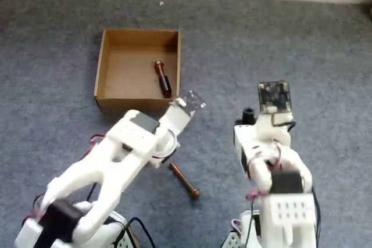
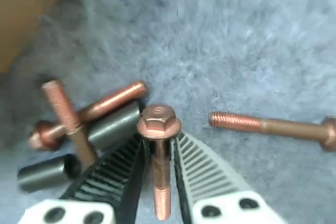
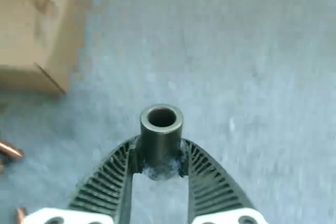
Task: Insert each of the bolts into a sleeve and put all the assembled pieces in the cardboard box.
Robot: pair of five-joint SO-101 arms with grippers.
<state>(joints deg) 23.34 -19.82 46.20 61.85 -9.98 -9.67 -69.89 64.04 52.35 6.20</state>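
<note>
My left gripper (image 2: 160,141) is shut on a copper bolt (image 2: 159,124), held with its hex head pointing away from the wrist. In the high view this gripper (image 1: 185,107) sits just off the front right corner of the cardboard box (image 1: 102,68). One bolt-in-sleeve piece (image 1: 161,78) lies inside the box. My right gripper (image 3: 160,148) is shut on a dark sleeve (image 3: 161,125) whose open bore faces the camera. The right arm (image 1: 272,143) stands to the right, apart from the box.
Below the left gripper a heap of two bolts (image 2: 113,100) and two dark sleeves (image 2: 110,127) lies on the grey carpet, with another bolt (image 2: 273,127) apart from it. A loose bolt (image 1: 185,179) lies between the arms. The box wall (image 3: 37,24) is near the left gripper.
</note>
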